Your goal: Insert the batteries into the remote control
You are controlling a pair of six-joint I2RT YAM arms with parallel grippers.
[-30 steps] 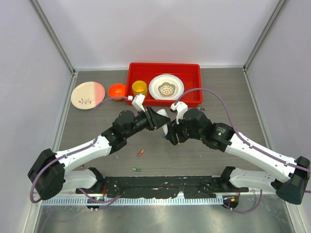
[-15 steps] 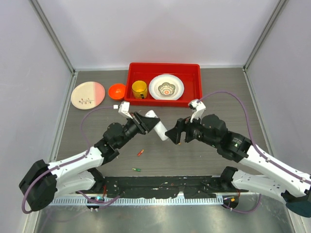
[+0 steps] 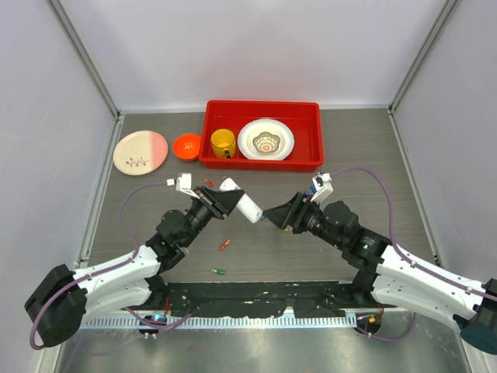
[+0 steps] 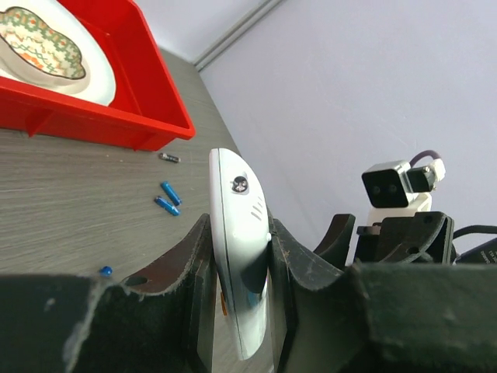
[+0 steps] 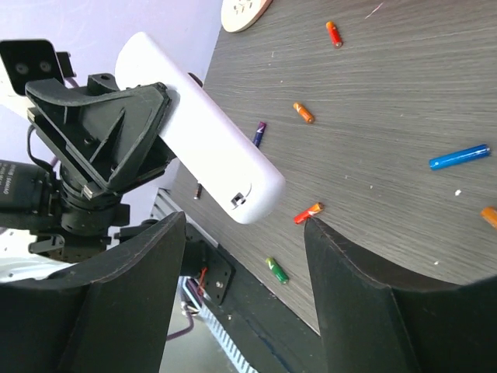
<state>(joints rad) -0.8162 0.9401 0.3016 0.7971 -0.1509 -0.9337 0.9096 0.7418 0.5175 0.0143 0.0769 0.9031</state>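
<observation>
The white remote control (image 3: pixel 247 208) is clamped on its edges by my left gripper (image 3: pixel 230 199) and held above the table, its free end pointing at the right arm. In the left wrist view the remote control (image 4: pixel 235 210) stands between the fingers (image 4: pixel 186 256). My right gripper (image 3: pixel 274 215) is open, just right of the remote's tip and apart from it. In the right wrist view the remote control (image 5: pixel 210 132) ends above my right gripper (image 5: pixel 247 225). Batteries lie loose on the table: red (image 3: pixel 224 244), green (image 3: pixel 218 271), blue (image 5: pixel 460 157), orange (image 5: pixel 304 113), and two blue (image 4: pixel 167 199).
At the back stands a red tray (image 3: pixel 311 149) holding a yellow cup (image 3: pixel 223 142) and a patterned plate (image 3: pixel 265 140). An orange bowl (image 3: pixel 186 145) and a pink-and-white plate (image 3: pixel 140 151) sit to its left. Grey walls close both sides.
The right gripper has turned and opened slightly wider. The left gripper, still holding the remote, has shifted left.
</observation>
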